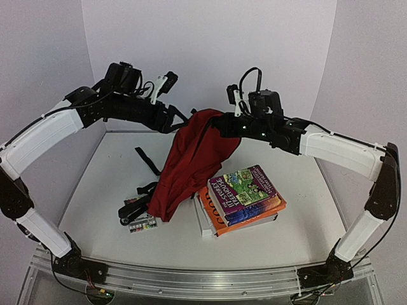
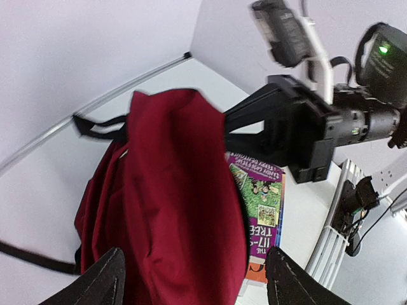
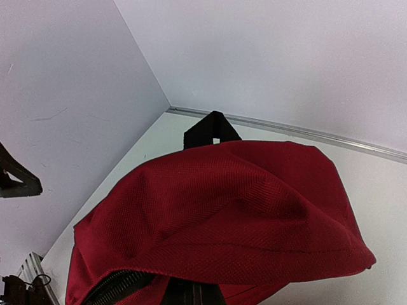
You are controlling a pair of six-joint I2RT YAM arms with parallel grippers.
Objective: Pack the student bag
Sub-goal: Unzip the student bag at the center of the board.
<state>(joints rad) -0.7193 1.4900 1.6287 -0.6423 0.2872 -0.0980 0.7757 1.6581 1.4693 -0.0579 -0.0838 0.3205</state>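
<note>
The student bag (image 1: 191, 162), dark red with black straps, hangs from its top edge above the table, its lower end resting by the books. My right gripper (image 1: 219, 122) is shut on the bag's upper fabric. In the right wrist view the red cloth (image 3: 222, 210) and a zipper (image 3: 111, 289) fill the lower part of the frame and hide the fingers. My left gripper (image 1: 173, 119) is open just left of the bag's top. In the left wrist view its two dark fingertips (image 2: 102, 279) stand wide apart on either side of the red bag (image 2: 172, 190), not touching it.
A stack of books (image 1: 245, 197) with a purple cover on top lies right of the bag, also in the left wrist view (image 2: 261, 210). A small colourful flat item (image 1: 141, 223) and black straps (image 1: 147, 160) lie to the bag's left. White walls enclose the table.
</note>
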